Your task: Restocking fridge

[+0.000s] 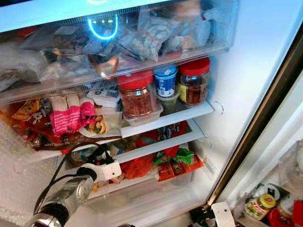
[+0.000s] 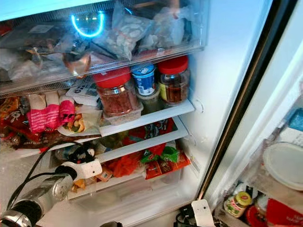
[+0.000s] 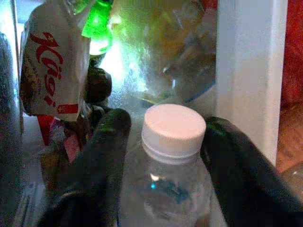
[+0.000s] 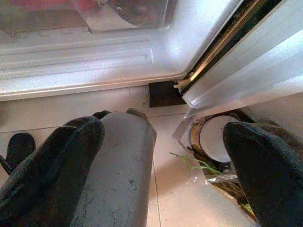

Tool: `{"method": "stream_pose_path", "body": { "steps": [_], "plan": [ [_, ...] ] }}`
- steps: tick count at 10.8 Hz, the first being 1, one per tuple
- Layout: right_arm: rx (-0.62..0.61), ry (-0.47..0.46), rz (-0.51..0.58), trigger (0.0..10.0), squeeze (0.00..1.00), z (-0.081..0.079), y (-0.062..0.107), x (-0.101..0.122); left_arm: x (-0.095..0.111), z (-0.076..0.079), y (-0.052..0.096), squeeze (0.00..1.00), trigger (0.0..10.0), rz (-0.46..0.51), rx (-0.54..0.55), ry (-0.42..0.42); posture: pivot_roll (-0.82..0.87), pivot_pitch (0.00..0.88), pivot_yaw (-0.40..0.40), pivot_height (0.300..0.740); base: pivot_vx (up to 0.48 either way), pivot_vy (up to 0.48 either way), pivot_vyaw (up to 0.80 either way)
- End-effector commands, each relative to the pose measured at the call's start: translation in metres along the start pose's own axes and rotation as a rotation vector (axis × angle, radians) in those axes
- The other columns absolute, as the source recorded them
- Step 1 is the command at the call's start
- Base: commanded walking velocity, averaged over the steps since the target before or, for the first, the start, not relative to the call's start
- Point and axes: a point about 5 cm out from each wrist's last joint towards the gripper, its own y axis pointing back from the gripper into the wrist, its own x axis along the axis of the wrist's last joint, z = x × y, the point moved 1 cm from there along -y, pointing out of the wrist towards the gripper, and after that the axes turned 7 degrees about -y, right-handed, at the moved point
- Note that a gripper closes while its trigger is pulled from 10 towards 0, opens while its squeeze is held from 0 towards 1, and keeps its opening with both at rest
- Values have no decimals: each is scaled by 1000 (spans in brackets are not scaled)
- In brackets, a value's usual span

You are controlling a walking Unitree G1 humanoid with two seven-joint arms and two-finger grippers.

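Left gripper (image 3: 163, 156) clamped on water bottle (image 3: 168, 189) just under white cap (image 3: 173, 126), pushed into lower shelf (image 1: 156, 147) among snack packets — tight spot. I'd ease it in slow, keep bottle on its side, find bare shelf before letting go. Red-lidded jars (image 1: 137, 94) sit shelf above. Right gripper (image 4: 165, 156) hangs low near floor (image 4: 180, 198), fingers spread wide, holding nothing.

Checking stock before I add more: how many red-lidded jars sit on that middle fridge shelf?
2: a wide red-lidded clear plastic jar left of the blue-and-white tub, and a taller red-lidded jar right of it. Others may hide behind.
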Motion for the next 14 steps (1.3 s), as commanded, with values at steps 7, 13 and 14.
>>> {"method": "stream_pose_path", "body": {
  "steps": [7,13,14],
  "plan": [
    [30,8,-178,10000,0,-9,9,-47,12,-26,-5,565,10000,124,64,164,-125,63,74,641,0,0,0],
    [31,7,-179,10000,0,-9,10,-48,35,29,39,0,10000,47,94,1180,-121,52,74,641,0,0,0],
    [33,12,-181,10000,0,-8,10,-48,32,34,46,0,10000,7,115,1226,-121,46,72,641,0,0,0]
  ]
}}
